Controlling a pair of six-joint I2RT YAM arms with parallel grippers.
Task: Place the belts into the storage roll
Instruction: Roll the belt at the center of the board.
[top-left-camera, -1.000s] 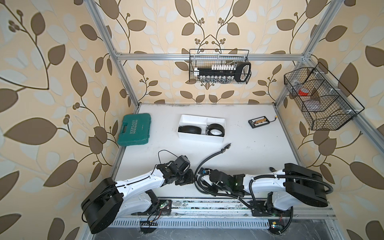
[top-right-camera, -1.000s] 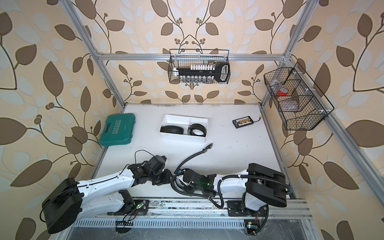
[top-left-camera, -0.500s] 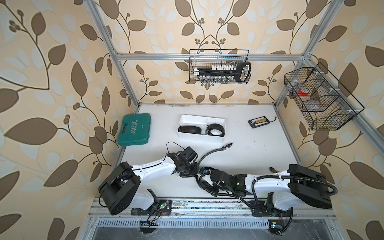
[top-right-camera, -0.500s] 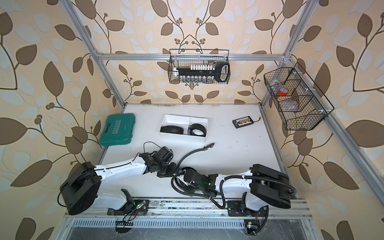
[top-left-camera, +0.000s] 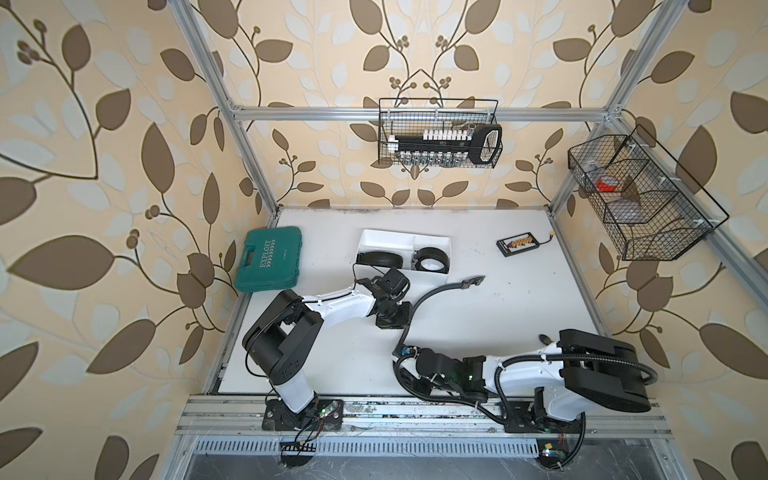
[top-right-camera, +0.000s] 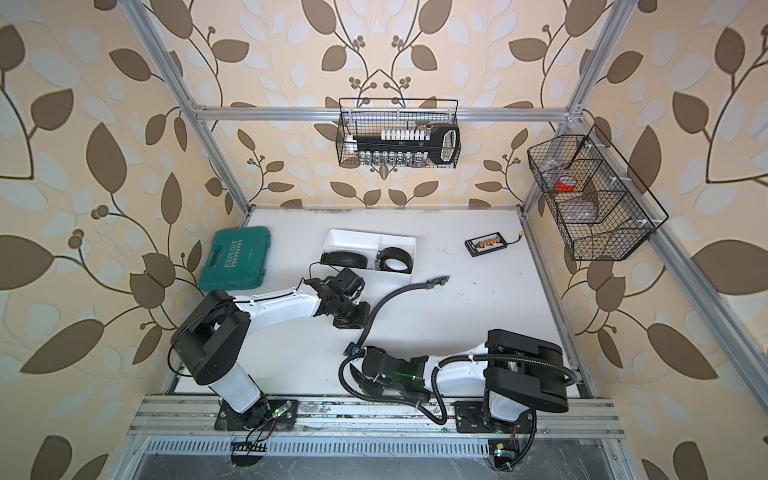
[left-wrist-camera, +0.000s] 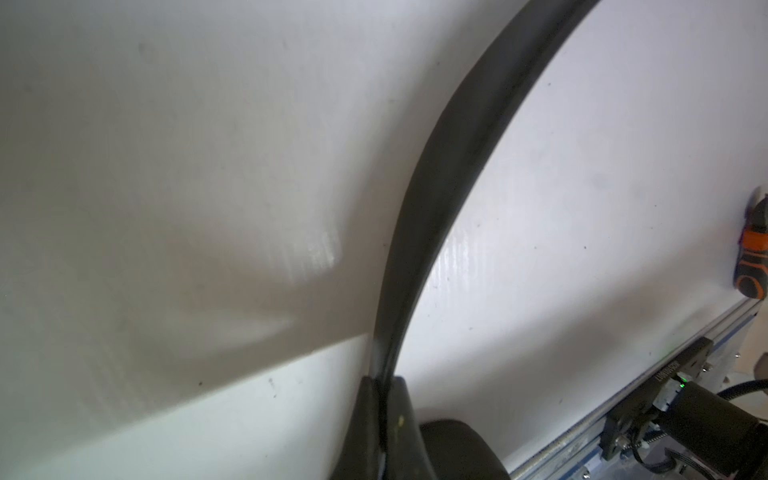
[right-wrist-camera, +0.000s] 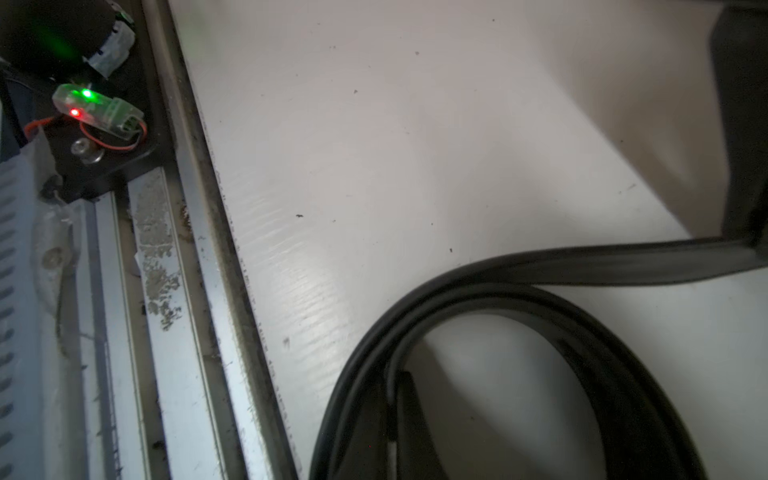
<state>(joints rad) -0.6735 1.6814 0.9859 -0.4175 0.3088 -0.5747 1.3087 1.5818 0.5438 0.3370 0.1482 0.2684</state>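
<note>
Down by the front rail, well short of the white storage roll, the right gripper stays clenched on the inner end of the loose belt. The strap is pinched between its fingers and curls in a loop around them on the table. A second ago the left gripper hung part open nearer the rail. It has since swung out towards the storage roll and snapped shut on the same belt further along. There the strap stands on edge between its pads and arcs away from them. From that grip the belt bends on towards the storage roll, and its buckle lies on the table just short of the tray's near right corner. Inside the storage roll, two coiled belts sit side by side in the compartments nearest the arms.
</note>
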